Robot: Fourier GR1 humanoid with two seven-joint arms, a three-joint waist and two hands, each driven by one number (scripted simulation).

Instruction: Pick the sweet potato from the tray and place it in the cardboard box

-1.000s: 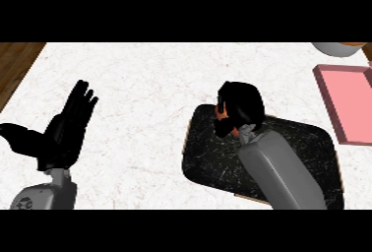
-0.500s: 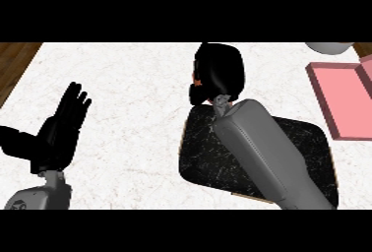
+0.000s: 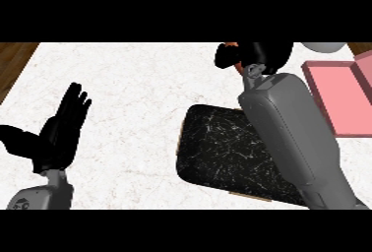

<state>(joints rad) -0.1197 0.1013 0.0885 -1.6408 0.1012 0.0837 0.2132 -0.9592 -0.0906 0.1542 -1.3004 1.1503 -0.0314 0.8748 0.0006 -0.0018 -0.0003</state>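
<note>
Right hand (image 3: 256, 55) is up near the far edge of the tabletop (image 3: 138, 83), fingers curled round something, and there's a sliver of orange peeking out at its left side: that's the sweet potato (image 3: 231, 45), almost wholly hidden in the grasp. The grey forearm runs back from it across the dark speckled tray (image 3: 222, 147), which lies below and behind the hand with nothing showing on its visible surface, so I'd call the pick done. Just to the right of the hand sits the pink-lined cardboard box (image 3: 338, 98), one flap up at the view's right edge; the hand is close beside its far-left corner but not over the opening. What's left, by my reading: carry the load a short way right, get it above the box, lower and let go. A pale round thing (image 3: 325, 46) shows at the top edge beyond the box, too cropped to name. Over on the left, the left hand (image 3: 58, 133) rests open, fingers straight up, holding nothing.
</note>
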